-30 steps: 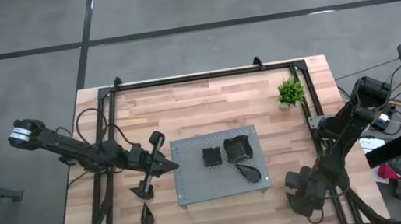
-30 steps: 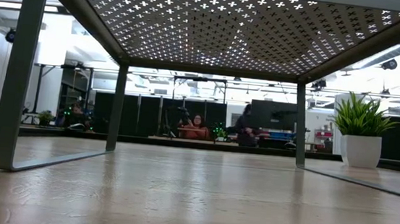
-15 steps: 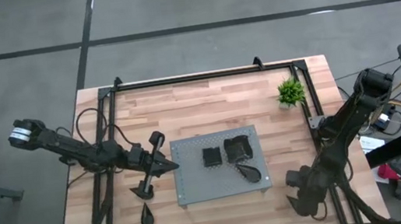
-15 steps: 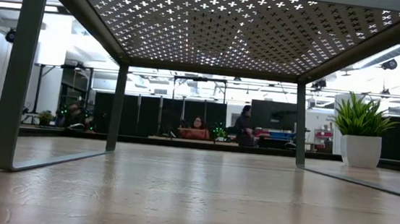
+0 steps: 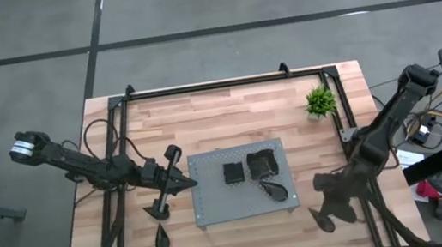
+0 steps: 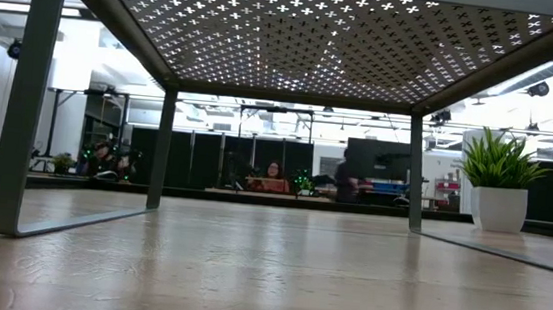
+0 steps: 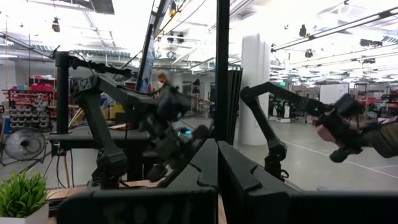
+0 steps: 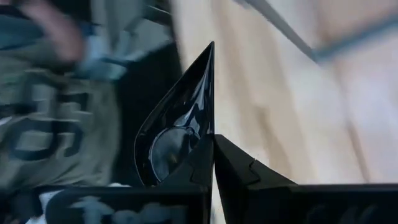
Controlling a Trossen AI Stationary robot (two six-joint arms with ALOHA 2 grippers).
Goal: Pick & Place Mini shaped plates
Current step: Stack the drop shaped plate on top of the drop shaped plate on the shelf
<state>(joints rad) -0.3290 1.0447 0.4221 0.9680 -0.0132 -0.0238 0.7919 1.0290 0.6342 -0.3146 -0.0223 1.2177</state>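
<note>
The right gripper (image 5: pixel 325 221), now clamping a teardrop plate (image 8: pixel 177 124), is swinging toward the grey board (image 5: pixel 215 202) at its ten o'clock, while the left gripper (image 5: pixel 184 183) is waiting closed

Three plates (image 5: pixel 262 163) on board (image 5: pixel 215 202), plant (image 5: pixel 319 102) behind.

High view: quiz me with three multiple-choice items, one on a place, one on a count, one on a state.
1. Where is the plant?
A. on the board
B. on the table, right of the board
C. beside the left arm

2. How many plates lie on the board?
A. one
B. three
C. five

3. The right pincer is:
A. open, empty
B. shut on the plant
C. shut on a teardrop plate

Answers: 1 B, the plant stands on bare wood past the board's right edge. 2 B, three black dishes sit on the grey surface. 3 C, the right wrist view shows the fingers pinching the plate's edge.
</note>
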